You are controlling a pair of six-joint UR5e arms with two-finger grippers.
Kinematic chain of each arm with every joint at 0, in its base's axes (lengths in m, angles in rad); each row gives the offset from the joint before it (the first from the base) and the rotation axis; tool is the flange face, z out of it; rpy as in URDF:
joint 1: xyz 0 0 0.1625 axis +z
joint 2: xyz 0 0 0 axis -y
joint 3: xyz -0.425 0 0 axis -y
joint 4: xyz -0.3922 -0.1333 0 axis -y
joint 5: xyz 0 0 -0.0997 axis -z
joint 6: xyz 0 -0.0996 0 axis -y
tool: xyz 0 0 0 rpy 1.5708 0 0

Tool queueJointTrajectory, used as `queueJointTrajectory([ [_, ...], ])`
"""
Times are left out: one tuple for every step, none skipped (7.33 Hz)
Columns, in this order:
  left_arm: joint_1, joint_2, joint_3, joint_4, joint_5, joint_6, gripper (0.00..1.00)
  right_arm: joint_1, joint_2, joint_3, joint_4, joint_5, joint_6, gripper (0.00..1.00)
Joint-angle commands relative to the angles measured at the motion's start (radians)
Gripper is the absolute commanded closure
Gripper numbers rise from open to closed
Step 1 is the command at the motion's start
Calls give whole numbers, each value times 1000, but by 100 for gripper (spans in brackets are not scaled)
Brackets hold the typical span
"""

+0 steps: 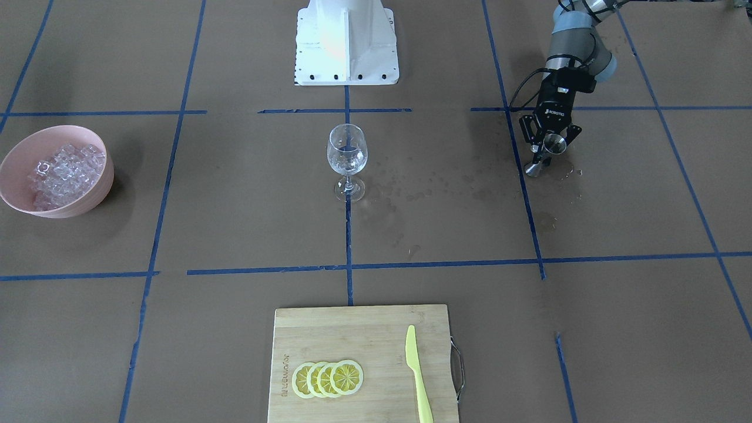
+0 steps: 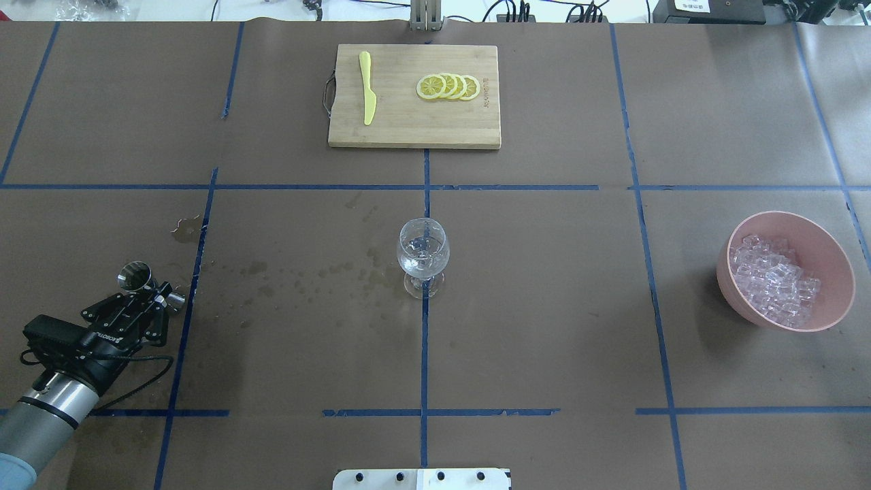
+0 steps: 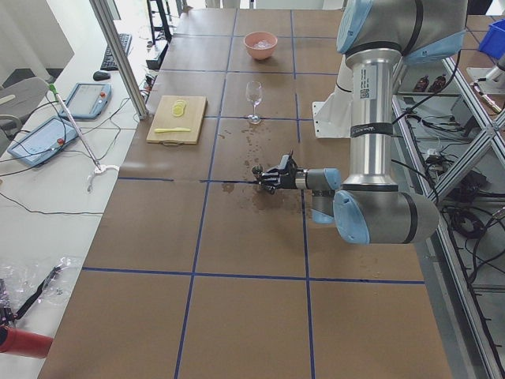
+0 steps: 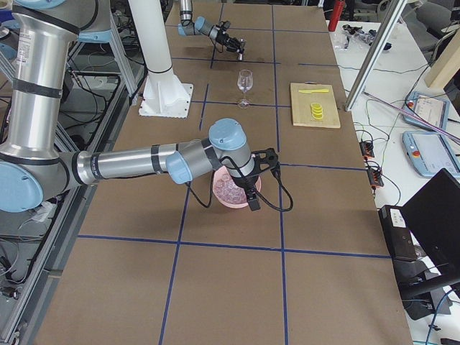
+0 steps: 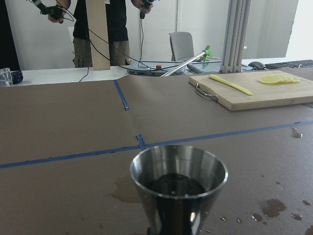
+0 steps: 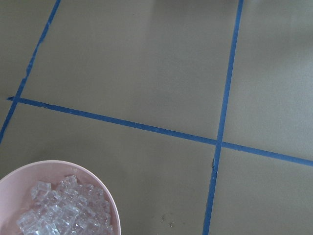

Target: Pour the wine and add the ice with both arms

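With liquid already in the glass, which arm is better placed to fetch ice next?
Right. The right arm hangs over the pink bowl of ice. The left gripper is shut on the jigger at the table's opposite end, far from that bowl.

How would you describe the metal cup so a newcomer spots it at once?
On the brown table, look to the robot's left side, away from the wine glass at the centre, to the left gripper. Clamped in it is the metal cup: small, shiny steel, hourglass-shaped, unlike the clear glass and the pink bowl.
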Motion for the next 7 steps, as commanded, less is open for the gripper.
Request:
queueJointTrajectory([
  [-3, 6, -8, -53, 0, 52, 100, 0, 0, 0, 0, 0, 0, 0],
  [-6, -7, -14, -132, 0, 169, 100, 0, 0, -1, 0, 0, -2, 0],
  [-15, -13, -22, -196, 0, 351, 100, 0, 0, -1, 0, 0, 0, 0],
  [-41, -39, -43, -217, -11, 468, 100, 0, 0, -1, 0, 0, 0, 0],
  [-61, -143, -51, -207, -10, 484, 100, 0, 0, -1, 0, 0, 0, 0],
  [-67, -191, -51, -187, -10, 486, 100, 0, 0, -1, 0, 0, 0, 0],
  [-78, -225, -54, -135, -10, 486, 100, 0, 0, -3, 0, 0, -2, 0],
])
